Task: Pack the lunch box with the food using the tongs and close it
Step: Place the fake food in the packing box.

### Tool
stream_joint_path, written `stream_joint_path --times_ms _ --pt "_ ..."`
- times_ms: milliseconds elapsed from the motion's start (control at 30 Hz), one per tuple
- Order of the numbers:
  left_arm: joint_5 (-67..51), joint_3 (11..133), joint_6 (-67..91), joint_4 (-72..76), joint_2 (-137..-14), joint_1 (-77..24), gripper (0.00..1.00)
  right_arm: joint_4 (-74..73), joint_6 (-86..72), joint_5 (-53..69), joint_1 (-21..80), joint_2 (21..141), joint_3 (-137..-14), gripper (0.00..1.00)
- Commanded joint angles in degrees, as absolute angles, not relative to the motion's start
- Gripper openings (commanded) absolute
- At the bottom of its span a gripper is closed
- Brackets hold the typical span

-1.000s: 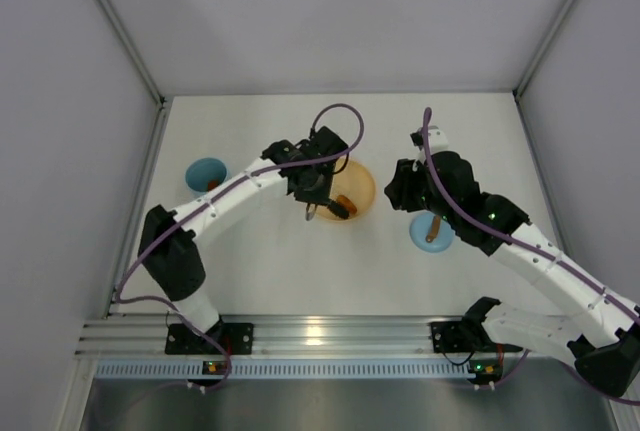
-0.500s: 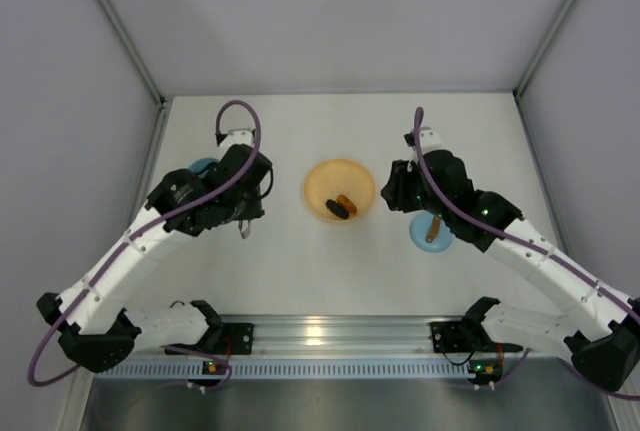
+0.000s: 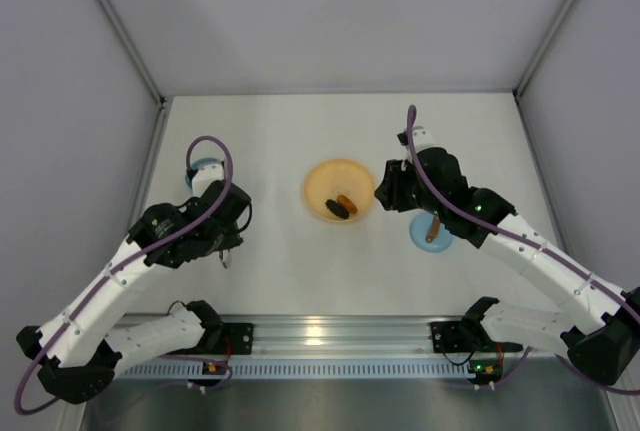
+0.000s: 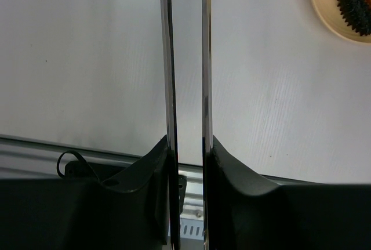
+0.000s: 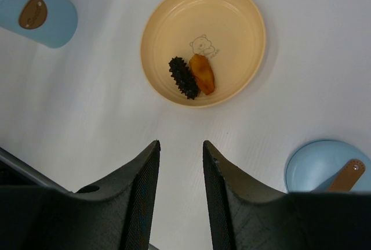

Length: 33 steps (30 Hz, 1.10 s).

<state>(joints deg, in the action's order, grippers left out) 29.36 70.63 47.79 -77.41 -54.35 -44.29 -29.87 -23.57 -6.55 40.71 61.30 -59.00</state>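
Now, plate: orange, with two food pieces lying on it, a dark spiky one touching an orange one.
Left gripper: clamped on the tongs, well left of the plate, nearer the arm bases.
Tongs: silver blades squeezed close, almost parallel.
Tub: blue, upright, left of the plate.
Lid: flat on the table right of the plate, brown knob up.
Right gripper: jaws apart, empty, hovering just by the plate's right edge.
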Motion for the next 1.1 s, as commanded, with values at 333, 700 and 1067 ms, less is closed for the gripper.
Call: stream_joint_path --times_ms 333,700,1067 --pt "28.5 65.9 48.5 -86.4 -49.7 -42.8 0.28 -26.5 -24.1 -5.4 40.5 60.9 -60.9 0.35" --pt "28.1 63.5 47.5 -86.4 -48.1 -40.8 0.29 -25.8 -24.5 -5.1 40.5 60.9 -60.0 0.35" --pt "28.5 62.2 47.5 -86.4 -47.8 -39.8 0.34 -25.1 -24.8 -4.7 40.5 60.8 -59.2 0.35"
